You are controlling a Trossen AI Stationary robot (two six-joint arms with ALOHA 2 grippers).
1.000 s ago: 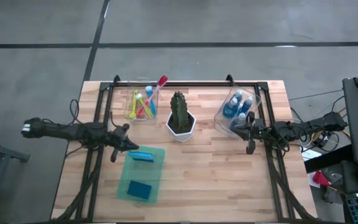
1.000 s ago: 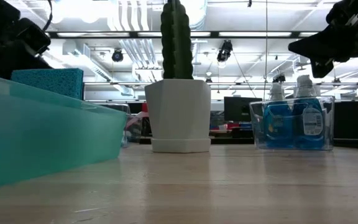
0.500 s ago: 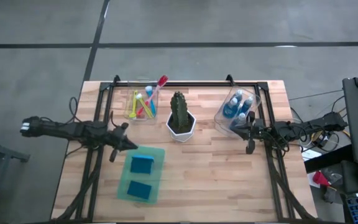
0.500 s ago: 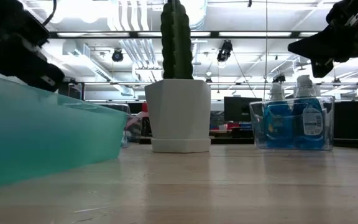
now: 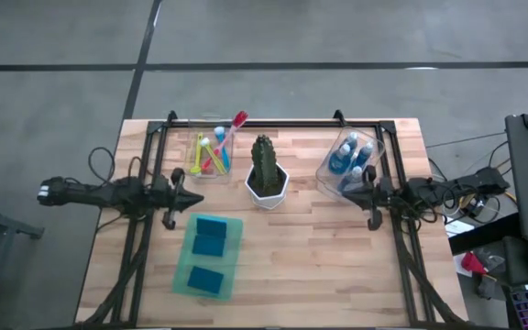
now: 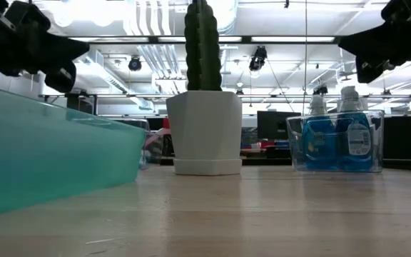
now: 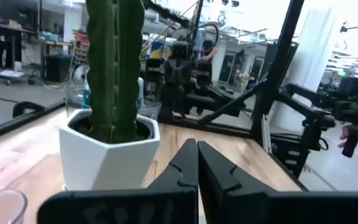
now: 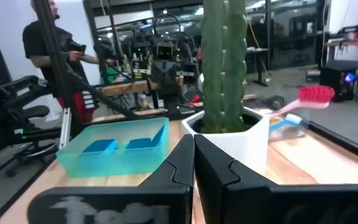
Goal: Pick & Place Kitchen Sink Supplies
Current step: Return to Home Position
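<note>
Two blue sponges lie flat in the green tray at the table's near left; the right wrist view shows them too. Pink, yellow and blue brushes stand in a clear bin at the far left. Blue bottles with pale caps stand in a clear bin at the far right. My left gripper hovers shut, level, just beyond the tray's far end. My right gripper hovers shut, level, beside the bottle bin.
A green cactus in a white pot stands between the two bins, in front of both grippers. A black frame runs along the table's far edge and sides. A person stands beyond the table's left side.
A blue sponge stood on edge at the tray's far end beside my left gripper; it has fallen flat into the tray. My left gripper has risen, tipped up to level and drawn back toward the table's far edge, staying shut.
</note>
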